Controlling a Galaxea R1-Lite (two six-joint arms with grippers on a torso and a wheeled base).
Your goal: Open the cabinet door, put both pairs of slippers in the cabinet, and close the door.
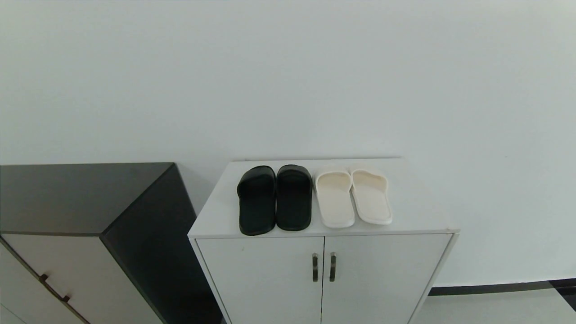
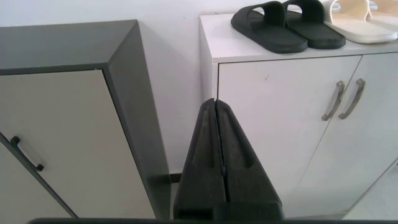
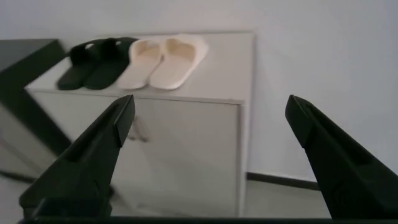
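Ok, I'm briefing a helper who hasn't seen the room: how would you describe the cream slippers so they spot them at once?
Find the white two-door cabinet against the wall, right of a dark-topped unit. Two pairs of slippers lie side by side on its top. The cream pair is on the robot's right, pale beside the black pair.

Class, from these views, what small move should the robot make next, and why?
Probably move the open right gripper to the right door handle: the white cabinet is closed, and the black slippers and cream slippers sit on top.
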